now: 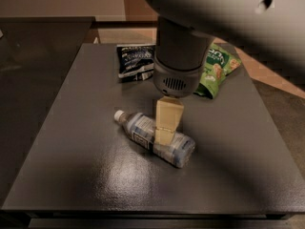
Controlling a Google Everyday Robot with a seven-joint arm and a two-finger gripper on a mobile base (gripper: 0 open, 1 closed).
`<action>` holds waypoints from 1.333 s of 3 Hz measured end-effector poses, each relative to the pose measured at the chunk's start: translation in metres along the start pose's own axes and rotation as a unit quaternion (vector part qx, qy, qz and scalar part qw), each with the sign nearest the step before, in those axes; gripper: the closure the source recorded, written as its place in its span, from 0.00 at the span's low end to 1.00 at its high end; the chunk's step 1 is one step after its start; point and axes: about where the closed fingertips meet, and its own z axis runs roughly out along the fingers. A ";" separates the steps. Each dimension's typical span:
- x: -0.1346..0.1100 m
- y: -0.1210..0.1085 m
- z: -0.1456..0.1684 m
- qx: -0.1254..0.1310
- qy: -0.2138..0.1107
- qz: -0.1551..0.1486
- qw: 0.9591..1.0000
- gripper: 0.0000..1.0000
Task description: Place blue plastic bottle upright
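Note:
The blue plastic bottle [143, 133] lies on its side on the dark grey table [86, 175], white cap pointing to the upper left and base to the lower right. My gripper [164, 135] hangs from the grey arm right over the middle of the bottle, its cream-coloured fingers [167, 120] pointing down and overlapping the bottle's label. The far side of the bottle's middle is hidden behind the fingers.
A black-and-white snack bag [135, 61] lies at the back of the table. A green snack pouch [217, 70] lies at the back right, partly hidden by the arm. A dark counter [38, 46] adjoins the table on the left.

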 end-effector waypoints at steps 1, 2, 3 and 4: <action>-0.021 0.007 0.019 -0.022 0.009 0.040 0.999 0.00; -0.035 0.015 0.030 -0.037 0.015 0.077 0.996 0.00; -0.044 0.023 0.040 -0.033 0.018 0.120 0.992 0.00; -0.049 0.026 0.049 -0.022 0.021 0.150 0.988 0.00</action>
